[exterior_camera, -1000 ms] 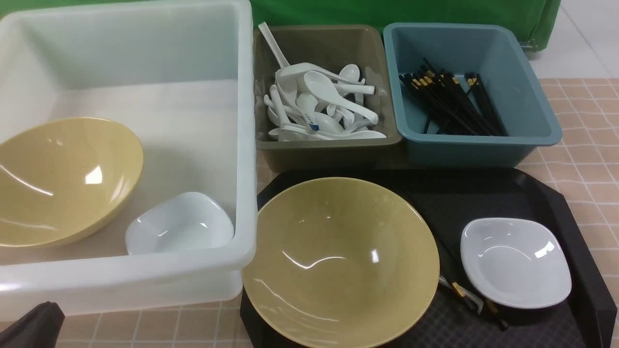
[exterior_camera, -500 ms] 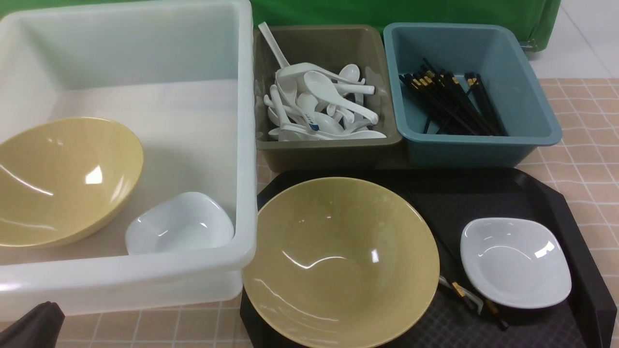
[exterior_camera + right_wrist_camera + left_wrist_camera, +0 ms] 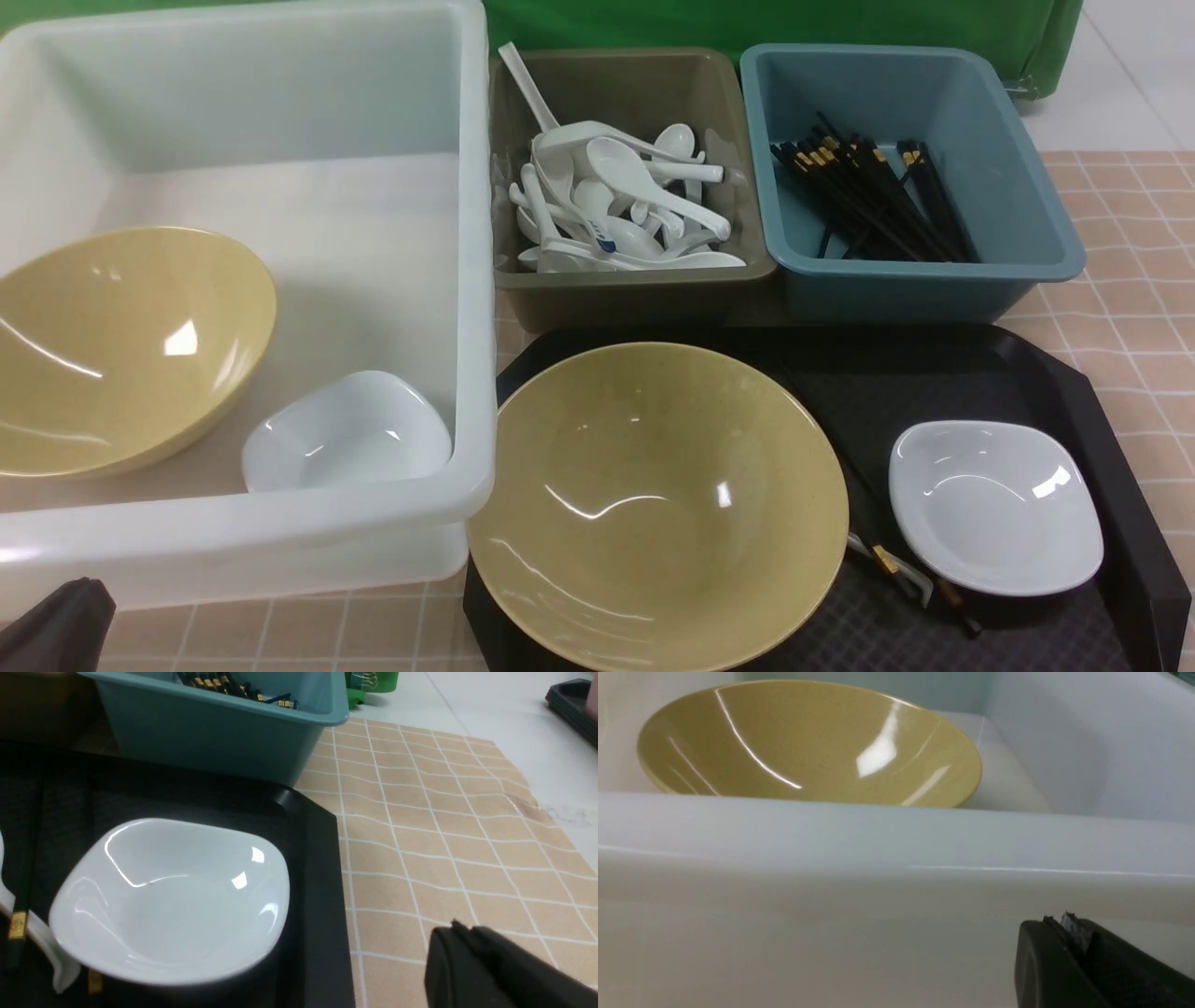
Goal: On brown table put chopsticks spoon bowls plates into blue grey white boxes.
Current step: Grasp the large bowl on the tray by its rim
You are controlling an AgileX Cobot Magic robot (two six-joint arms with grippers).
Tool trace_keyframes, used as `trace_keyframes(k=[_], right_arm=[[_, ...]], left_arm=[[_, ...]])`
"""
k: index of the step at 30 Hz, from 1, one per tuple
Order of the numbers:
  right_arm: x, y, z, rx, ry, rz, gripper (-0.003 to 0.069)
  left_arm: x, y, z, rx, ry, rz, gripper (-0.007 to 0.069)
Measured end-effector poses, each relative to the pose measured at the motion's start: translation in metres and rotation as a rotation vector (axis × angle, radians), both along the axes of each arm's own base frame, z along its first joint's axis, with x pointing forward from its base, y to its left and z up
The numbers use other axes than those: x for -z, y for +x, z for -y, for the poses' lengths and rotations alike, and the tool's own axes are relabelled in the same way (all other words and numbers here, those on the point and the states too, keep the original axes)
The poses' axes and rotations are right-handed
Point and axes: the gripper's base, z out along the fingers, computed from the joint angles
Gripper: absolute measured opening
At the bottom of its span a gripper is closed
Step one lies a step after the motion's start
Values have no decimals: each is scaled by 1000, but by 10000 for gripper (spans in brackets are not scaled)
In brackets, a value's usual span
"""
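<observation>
Behind the work area you see a green cloth [image 3: 766,23] hanging across the back. Off to the right lies a pale, smooth floor [image 3: 504,714], faintly marked, with a black tray-like object [image 3: 577,704] resting on it. The light is bright and even.

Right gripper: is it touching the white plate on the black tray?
Apart. The right wrist view shows the black tray's rim and bare brown table between the right gripper and the white plate.
</observation>
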Motion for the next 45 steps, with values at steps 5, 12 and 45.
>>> trace_keyframes(k=[5, 12, 45], right_arm=[[-3, 1, 0, -6, -2, 39, 78], [-22, 3, -3, -37, -14, 257, 80], [-158, 28, 2, 46, 176, 16, 97]], left_arm=[[-7, 1, 0, 2, -2, 83, 1], [-33, 1, 1, 11, -16, 364, 1], [-227, 68, 21, 141, -73, 77, 1]])
